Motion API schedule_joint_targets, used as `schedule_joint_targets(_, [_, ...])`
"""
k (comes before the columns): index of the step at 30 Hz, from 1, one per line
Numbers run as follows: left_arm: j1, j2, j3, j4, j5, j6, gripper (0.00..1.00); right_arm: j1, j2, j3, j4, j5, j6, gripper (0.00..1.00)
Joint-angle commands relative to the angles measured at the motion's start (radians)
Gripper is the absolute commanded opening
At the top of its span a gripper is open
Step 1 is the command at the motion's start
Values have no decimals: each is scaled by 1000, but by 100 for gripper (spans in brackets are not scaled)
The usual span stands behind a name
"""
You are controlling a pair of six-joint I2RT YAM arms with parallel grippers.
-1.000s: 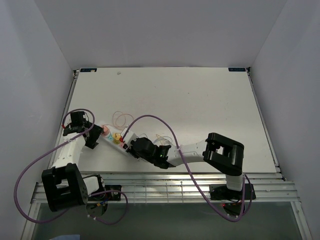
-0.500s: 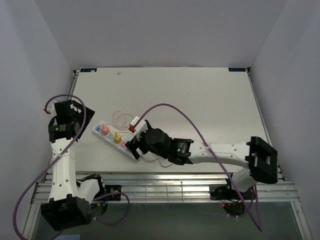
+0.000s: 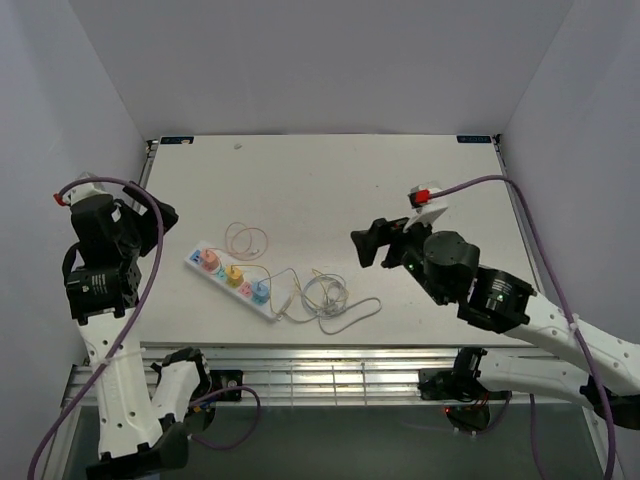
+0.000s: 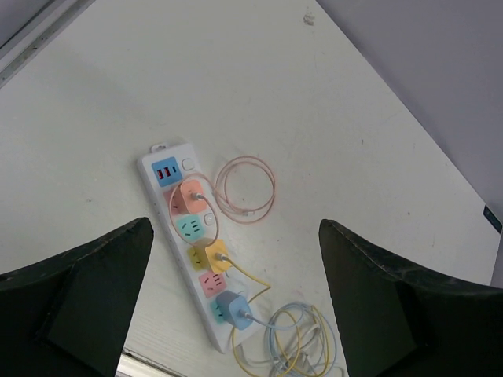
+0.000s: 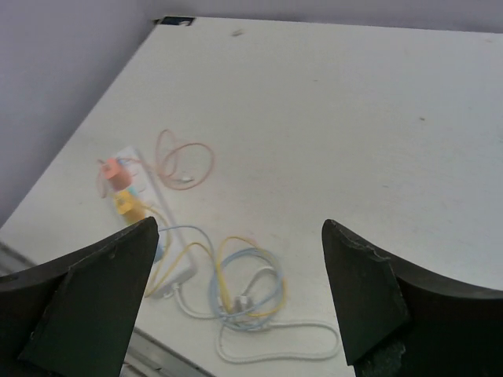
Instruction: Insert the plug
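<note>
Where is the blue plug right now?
The blue plug is in the power strip's end socket nearest the robot. In the top view it is left of the table centre, right beside the tangled cables.

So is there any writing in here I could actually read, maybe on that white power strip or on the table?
No text can be read in any view.
Left blue sticker at the far edge of the table: print too small to read.
Right blue sticker at the same edge: also too small.
White power strip: no legible print shows on it.
</note>
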Motion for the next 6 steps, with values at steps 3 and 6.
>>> schedule_joint_targets(3, [4,20,-4,-33,38,52,98,-74,-165,-107,-134,228,76,90])
schedule_joint_targets(6, [6,26,-10,-32,44,53,98,-74,-192,-125,-135,227,62,90])
